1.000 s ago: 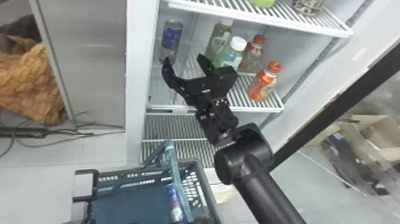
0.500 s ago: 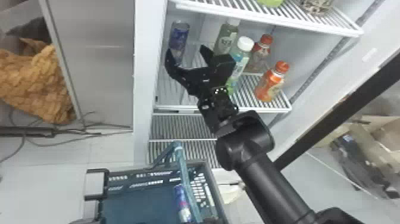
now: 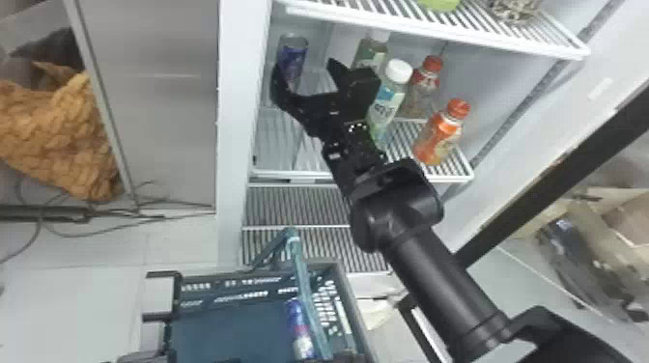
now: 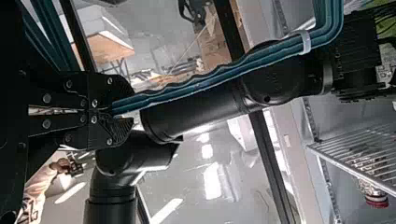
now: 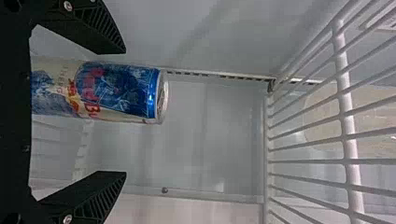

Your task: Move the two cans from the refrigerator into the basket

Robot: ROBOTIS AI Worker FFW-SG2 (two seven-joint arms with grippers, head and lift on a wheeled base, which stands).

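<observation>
In the head view my right gripper (image 3: pixel 306 79) is open inside the refrigerator, its left finger in front of the lower part of a blue can (image 3: pixel 293 54) that stands on the shelf. From the right wrist view, the blue-and-silver can (image 5: pixel 116 91) lies between the spread fingers, nearer one of them, with a gap to both fingertips. The teal basket (image 3: pixel 232 333) is low in front of the refrigerator, a second can (image 3: pixel 300 330) inside it. My left gripper (image 4: pixel 112 112) is shut on the basket's handle (image 4: pixel 210 77).
To the right of the can stand a green-capped-label bottle (image 3: pixel 386 99), a darker bottle (image 3: pixel 371 53) and orange-red ones (image 3: pixel 439 135). A wire shelf (image 3: pixel 434 31) runs above the gripper. The refrigerator's white side edge (image 3: pixel 241 96) is close on the left.
My right gripper has moved up and deeper toward the standing can, its fingers still apart. The whole head view has shifted slightly, and the other can stays in the basket.
</observation>
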